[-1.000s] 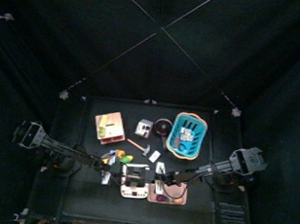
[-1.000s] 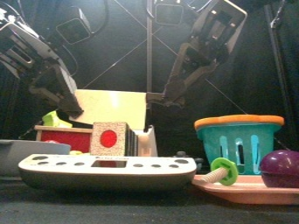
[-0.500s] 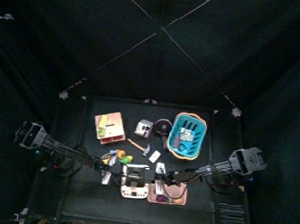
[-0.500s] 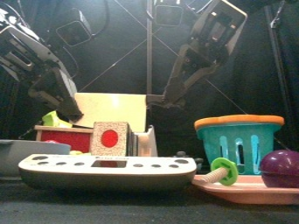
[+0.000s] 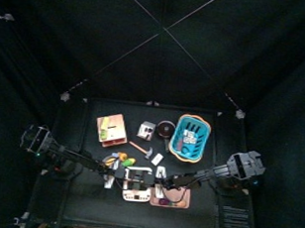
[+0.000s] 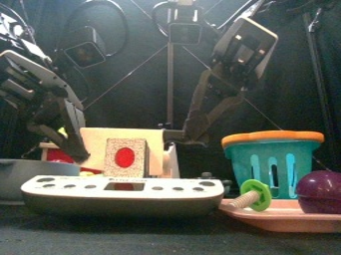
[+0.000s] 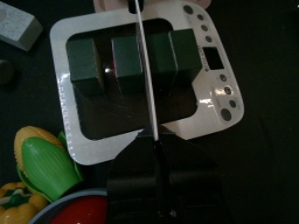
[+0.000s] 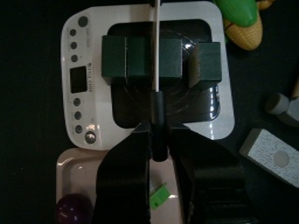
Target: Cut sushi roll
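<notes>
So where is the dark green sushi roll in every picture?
Top view: too small to tell.
Front view: not visible; only the white scale it lies on shows.
Left wrist view: sushi roll across the upper middle.
Right wrist view: roll upper middle.
Shared landmark: the scale.

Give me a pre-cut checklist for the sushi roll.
1. Sushi roll lies on the white scale: ok.
2. Knife gripped in the right tool: ok.
3. Blade lined across the roll's middle: ok in the right wrist view.
4. Blade touching the roll: cannot tell.
5. Left tool above the roll: ok. Whether it steadies the roll: cannot tell.
</notes>
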`<state>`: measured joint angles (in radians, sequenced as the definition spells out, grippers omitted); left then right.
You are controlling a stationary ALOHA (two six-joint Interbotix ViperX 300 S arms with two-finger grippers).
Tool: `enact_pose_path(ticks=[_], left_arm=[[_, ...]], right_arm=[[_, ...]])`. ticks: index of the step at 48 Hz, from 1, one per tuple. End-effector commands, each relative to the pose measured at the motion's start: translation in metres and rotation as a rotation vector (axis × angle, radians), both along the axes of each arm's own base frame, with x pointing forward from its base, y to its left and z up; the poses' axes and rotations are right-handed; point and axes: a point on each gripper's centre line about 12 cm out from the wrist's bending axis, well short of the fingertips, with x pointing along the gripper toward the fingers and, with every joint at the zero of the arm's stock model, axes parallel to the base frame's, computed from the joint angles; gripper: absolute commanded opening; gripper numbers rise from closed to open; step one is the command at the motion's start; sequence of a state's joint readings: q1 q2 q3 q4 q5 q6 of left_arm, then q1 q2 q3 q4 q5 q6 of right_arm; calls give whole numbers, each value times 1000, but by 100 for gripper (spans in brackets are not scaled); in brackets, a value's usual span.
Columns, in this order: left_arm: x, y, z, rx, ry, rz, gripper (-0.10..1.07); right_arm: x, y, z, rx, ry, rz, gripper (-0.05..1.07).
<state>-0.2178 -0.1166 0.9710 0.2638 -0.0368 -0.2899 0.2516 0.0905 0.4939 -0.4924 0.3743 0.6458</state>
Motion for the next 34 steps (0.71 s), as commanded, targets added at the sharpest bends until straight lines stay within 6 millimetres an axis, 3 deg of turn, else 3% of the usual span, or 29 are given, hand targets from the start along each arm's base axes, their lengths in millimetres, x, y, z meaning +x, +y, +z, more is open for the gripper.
enact_pose_path(ticks=[1, 15, 34], left_arm=[[1, -1, -2, 2, 9, 0, 25], [1, -3, -2, -5, 10, 1, 25], [-1, -15, 1, -41, 10, 0, 25]], right_arm=[[4, 2, 11, 18, -23, -9, 48], [4, 4, 1, 30, 6, -19, 48], [4, 15, 6, 35, 17, -14, 48]])
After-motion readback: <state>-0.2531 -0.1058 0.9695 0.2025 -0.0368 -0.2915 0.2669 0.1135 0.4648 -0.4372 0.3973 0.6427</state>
